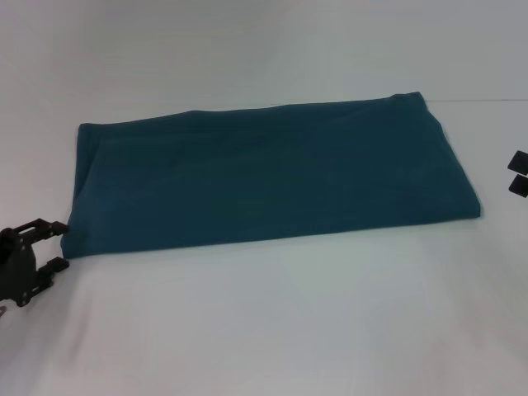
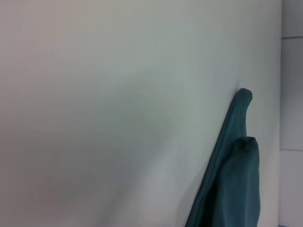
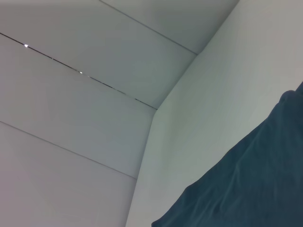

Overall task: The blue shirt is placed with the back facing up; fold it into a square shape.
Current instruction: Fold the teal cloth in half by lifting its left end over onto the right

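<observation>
The blue shirt [image 1: 264,177] lies flat on the white table [image 1: 272,330] as a long, wide band stretching left to right, with its sleeves not showing. My left gripper [image 1: 56,246] sits just off the shirt's near left corner, open with nothing between its fingers. At the right border of the head view only the two black fingertips of my right gripper [image 1: 516,172] show, apart and empty, a little beyond the shirt's right end. The left wrist view catches a folded edge of the shirt [image 2: 232,179]. The right wrist view shows its cloth [image 3: 251,184].
White tabletop runs in front of the shirt and to both sides. The table's far edge [image 1: 487,100] shows behind the shirt's right end. Pale panelled wall [image 3: 71,94] stands beyond the table.
</observation>
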Controlling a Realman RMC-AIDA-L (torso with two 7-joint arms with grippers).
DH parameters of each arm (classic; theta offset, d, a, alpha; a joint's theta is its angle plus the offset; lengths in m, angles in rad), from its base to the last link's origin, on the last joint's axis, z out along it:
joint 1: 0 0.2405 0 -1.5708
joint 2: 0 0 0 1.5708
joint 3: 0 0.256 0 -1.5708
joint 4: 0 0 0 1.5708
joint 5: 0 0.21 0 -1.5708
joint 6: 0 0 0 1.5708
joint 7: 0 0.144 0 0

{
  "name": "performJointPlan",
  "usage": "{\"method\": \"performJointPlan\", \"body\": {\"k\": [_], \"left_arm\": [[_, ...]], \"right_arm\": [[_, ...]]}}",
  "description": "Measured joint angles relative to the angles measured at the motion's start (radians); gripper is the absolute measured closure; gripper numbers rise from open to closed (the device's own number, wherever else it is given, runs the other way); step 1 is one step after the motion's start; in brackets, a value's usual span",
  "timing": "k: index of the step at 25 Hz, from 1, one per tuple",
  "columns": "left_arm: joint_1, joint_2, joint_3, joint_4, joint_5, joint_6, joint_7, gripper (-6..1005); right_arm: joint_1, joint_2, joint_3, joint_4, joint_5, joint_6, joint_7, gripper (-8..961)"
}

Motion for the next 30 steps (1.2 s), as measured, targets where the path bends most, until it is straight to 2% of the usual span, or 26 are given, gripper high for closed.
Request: {"method": "performJointPlan", "body": {"k": [12, 21, 30], "left_arm": [[-0.057, 0.006, 0.01, -0.068, 0.007, -0.038, 0.007, 419], [-0.105, 0.01, 0.007, -0.073, -0.002, -0.039, 0.027, 441], [-0.077, 0.01, 0.007, -0.062, -0.021, -0.005, 0.044, 463]], "right_arm": [[-0.001, -0.002, 0.002, 0.0, 0.0, 0.002, 0.0, 270], [-0.001, -0.002, 0.001, 0.0, 0.0, 0.013, 0.0, 270], [-0.003, -0.003, 0.002, 0.012, 0.0, 0.014, 0.0, 270]]}}
